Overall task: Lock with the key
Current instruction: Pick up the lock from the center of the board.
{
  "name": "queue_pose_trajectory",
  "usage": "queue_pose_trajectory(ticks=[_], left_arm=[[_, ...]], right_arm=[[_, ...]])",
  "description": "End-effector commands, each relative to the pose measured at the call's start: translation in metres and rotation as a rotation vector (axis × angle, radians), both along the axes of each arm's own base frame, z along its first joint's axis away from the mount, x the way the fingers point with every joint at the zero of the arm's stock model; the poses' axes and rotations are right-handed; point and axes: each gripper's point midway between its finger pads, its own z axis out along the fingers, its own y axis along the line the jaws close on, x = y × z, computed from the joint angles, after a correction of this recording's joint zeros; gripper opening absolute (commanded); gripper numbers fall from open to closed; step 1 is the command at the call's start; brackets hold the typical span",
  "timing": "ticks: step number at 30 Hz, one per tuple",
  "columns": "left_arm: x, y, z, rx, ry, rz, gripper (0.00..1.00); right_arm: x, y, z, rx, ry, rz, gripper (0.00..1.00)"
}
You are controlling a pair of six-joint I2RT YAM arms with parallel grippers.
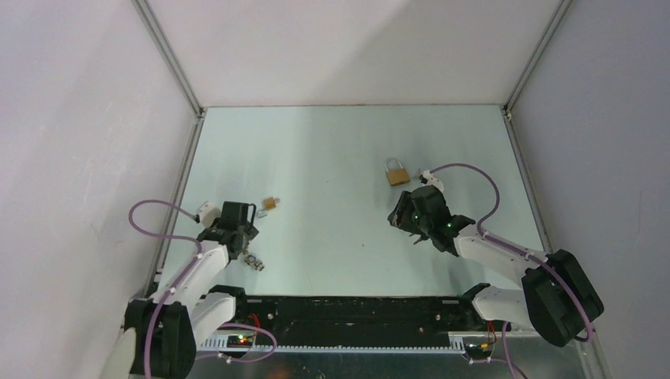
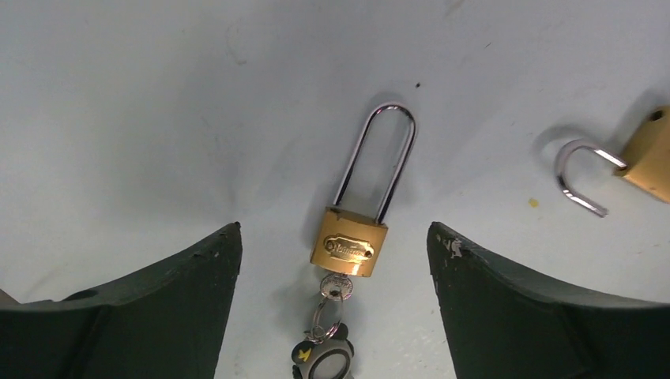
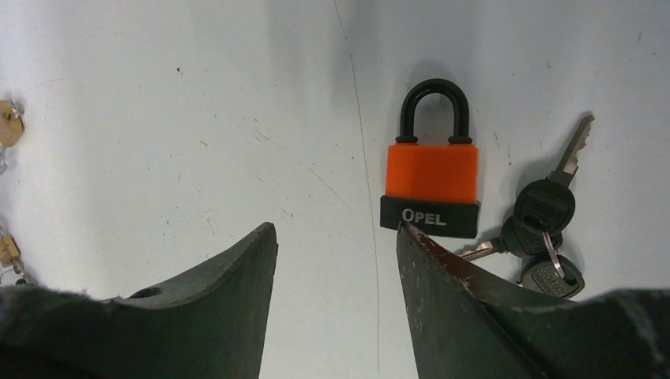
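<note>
In the left wrist view a brass padlock (image 2: 350, 246) with a long steel shackle lies flat on the table. Both shackle legs reach its body. A key (image 2: 336, 286) sits in its keyhole, with a ring and a dark fob (image 2: 322, 362) hanging from it. My left gripper (image 2: 334, 234) is open above it, one finger on each side and touching nothing. In the top view the left gripper (image 1: 237, 219) hides this padlock. My right gripper (image 3: 336, 230) is open and empty. Its right fingertip lies by the lower edge of an orange padlock (image 3: 432, 175).
A second brass padlock (image 2: 649, 150) with its shackle swung open lies right of the left gripper. A bunch of black-headed keys (image 3: 545, 229) lies beside the orange padlock. Another brass padlock (image 1: 397, 172) lies beyond the right gripper (image 1: 412, 212). A small metal piece (image 1: 254, 260) lies near the left arm.
</note>
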Motion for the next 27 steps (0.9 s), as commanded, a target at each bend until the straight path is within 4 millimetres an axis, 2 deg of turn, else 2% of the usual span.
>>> queue_pose_trajectory(ticks=[1,6,15,25,26,27], left_arm=[[0.005,-0.005,-0.002,-0.038,0.025,0.000,0.88],[0.000,-0.006,-0.008,-0.034,0.073,-0.010,0.79],[0.010,-0.008,-0.006,-0.019,0.121,-0.060,0.49],[0.011,-0.026,-0.013,-0.002,0.167,-0.138,0.33],[0.011,-0.027,-0.014,0.000,0.168,-0.146,0.25],[0.011,-0.028,-0.013,0.001,0.167,-0.150,0.22]], right_arm=[[0.020,0.007,0.024,0.060,-0.064,-0.014,0.60],[0.024,0.009,0.030,0.090,-0.077,-0.013,0.60],[0.022,0.010,0.036,0.106,-0.085,-0.007,0.58],[0.021,0.009,0.040,0.110,-0.091,-0.010,0.58],[0.020,0.009,0.039,0.109,-0.090,-0.010,0.58],[0.020,0.009,0.039,0.110,-0.089,-0.008,0.58]])
